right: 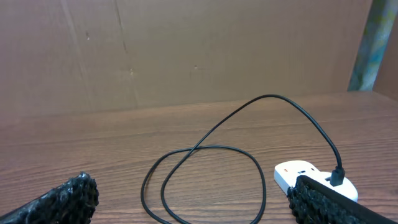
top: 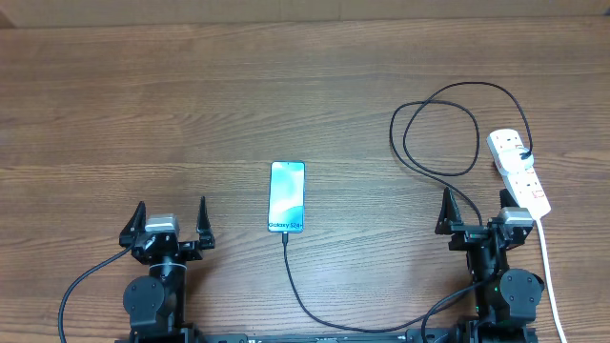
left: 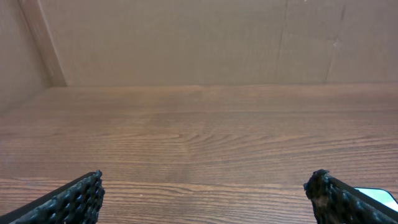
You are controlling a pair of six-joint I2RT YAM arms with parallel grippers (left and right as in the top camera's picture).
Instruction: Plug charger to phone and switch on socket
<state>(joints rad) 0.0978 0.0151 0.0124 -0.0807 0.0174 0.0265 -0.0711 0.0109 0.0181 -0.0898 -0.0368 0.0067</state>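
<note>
The phone (top: 286,196) lies face up at the table's middle, its blue-and-white screen showing; a corner shows in the left wrist view (left: 378,195). The black charger cable (top: 434,124) loops at the right, also seen in the right wrist view (right: 205,168); one end sits in the white socket strip (top: 518,171) (right: 298,174), the other runs along the front edge and its tip (top: 285,234) meets the phone's bottom edge. My left gripper (top: 172,221) (left: 205,193) is open and empty left of the phone. My right gripper (top: 477,210) (right: 193,199) is open and empty beside the strip.
The strip's thick white cord (top: 550,276) runs down the right side toward the front edge, just right of my right arm. A brown wall (left: 186,37) stands behind the wooden table (top: 191,114).
</note>
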